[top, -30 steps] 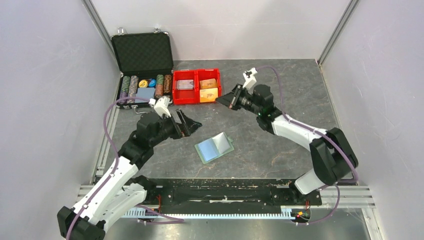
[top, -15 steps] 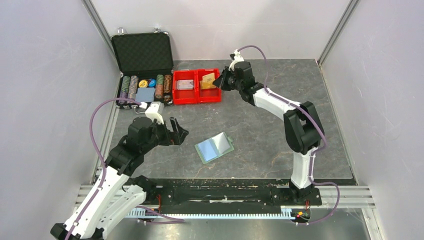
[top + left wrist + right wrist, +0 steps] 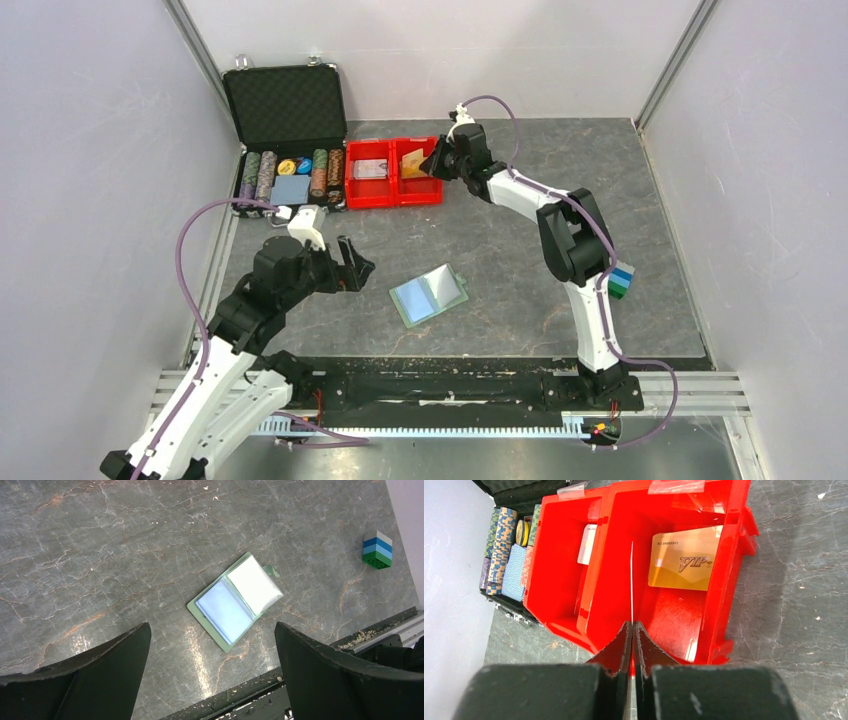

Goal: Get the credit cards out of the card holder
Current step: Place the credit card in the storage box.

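The card holder [image 3: 429, 294] lies open and flat mid-table, with pale blue clear pockets; it also shows in the left wrist view [image 3: 235, 600]. My left gripper [image 3: 358, 262] is open and empty, to the left of the holder and above the table [image 3: 211, 628]. My right gripper [image 3: 437, 160] is shut on a thin card [image 3: 632, 580], seen edge-on, over the right compartment of the red bin [image 3: 724, 595]. The gripper's jaws [image 3: 632, 624] pinch the card's near end. An orange VIP card [image 3: 684, 557] lies in that compartment. A whitish card [image 3: 586, 544] lies in the left one.
The red bin [image 3: 394, 197] stands at the back centre. An open black poker-chip case [image 3: 285, 105] with chip rows [image 3: 499, 535] sits to its left. A blue-green block [image 3: 621, 281] stands at the right, also in the left wrist view [image 3: 377, 550]. Walls close both sides.
My right gripper has moved down and back with the card, at the bin's right compartment. My left gripper has drawn back a little to the left.
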You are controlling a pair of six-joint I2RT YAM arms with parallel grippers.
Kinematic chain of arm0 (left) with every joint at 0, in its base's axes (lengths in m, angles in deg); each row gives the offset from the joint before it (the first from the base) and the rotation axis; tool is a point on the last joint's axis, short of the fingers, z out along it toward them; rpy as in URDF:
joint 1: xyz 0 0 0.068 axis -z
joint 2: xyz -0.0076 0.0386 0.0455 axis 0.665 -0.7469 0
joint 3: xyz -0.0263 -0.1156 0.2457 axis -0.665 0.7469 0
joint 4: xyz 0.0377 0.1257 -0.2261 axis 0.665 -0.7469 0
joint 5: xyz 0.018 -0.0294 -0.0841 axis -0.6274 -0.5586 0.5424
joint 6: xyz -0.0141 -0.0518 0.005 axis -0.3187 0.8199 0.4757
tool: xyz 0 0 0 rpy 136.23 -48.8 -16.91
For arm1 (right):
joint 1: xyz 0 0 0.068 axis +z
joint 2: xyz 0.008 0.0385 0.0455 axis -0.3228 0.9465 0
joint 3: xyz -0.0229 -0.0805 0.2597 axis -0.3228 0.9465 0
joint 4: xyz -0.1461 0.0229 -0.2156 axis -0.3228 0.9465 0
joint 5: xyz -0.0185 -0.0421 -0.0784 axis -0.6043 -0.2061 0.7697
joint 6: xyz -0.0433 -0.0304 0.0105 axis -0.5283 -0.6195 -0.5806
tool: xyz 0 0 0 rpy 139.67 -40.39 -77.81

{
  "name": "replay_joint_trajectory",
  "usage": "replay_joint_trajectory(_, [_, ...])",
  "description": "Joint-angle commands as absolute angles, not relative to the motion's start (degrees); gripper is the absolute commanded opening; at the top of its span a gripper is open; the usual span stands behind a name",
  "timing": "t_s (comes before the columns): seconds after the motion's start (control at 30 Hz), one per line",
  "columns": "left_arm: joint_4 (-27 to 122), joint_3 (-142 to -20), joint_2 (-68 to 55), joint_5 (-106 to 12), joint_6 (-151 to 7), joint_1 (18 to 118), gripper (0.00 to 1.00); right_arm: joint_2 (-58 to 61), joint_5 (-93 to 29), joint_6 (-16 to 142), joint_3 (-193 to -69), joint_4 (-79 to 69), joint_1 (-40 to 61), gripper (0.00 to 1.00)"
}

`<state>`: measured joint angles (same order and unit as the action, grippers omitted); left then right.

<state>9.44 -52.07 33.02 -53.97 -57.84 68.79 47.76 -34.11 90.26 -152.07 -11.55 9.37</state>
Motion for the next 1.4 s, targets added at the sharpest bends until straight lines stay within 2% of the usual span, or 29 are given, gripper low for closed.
replay_joint_trajectory(0.0, [10.06, -52.51, 33.98, -55.31, -60.98, 68.84, 1.0, 50.21, -33.69, 91.73, -156.56, -11.99, 8.77, 0.0])
replay_joint_trajectory(0.57, [10.32, -52.69, 33.04, -54.96, -61.26, 68.85, 1.0, 57.6, -35.3, 92.74, -164.08, -9.4, 7.64, 0.01])
replay_joint_trajectory(0.83, [10.3, -52.6, 33.32, -55.31, -61.32, 68.84, 1.0, 59.65, -34.92, 93.49, -167.54, -9.42, 7.36, 0.09])
replay_joint_trajectory(0.93, [10.31, -52.76, 33.09, -55.33, -61.41, 68.84, 1.0, 59.69, -34.08, 93.86, -167.98, -9.44, 7.11, 0.16])
replay_joint_trajectory(1.23, [10.23, -52.77, 33.04, -55.33, -61.7, 68.87, 1.0, 59.08, -34.17, 94.88, -171.19, -9.54, 5.42, 0.19])
replay_joint_trajectory(1.37, [10.28, -52.78, 32.72, -55.32, -61.52, 68.87, 1.0, 55.43, -34.44, 93.62, -170.31, -9.22, 4.91, 0.23])
